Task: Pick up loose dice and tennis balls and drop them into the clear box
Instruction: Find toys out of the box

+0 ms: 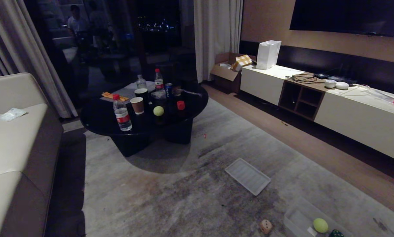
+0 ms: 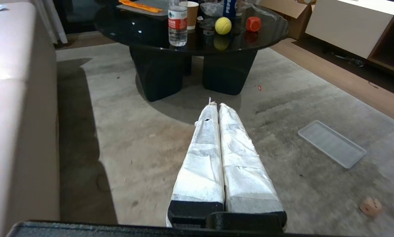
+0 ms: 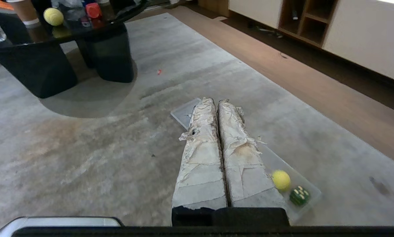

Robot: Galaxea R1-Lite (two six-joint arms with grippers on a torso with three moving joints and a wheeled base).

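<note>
Taped left tool (image 2: 215,106) and right tool (image 3: 213,101) level above rug (image 1: 183,197), pressed closed.

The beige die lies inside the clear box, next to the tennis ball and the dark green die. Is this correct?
Not quite. The beige die lies on the carpet, outside the clear box, to its left in the head view. Only the tennis ball and the dark green die are inside the box; the right wrist view confirms those two.
</note>
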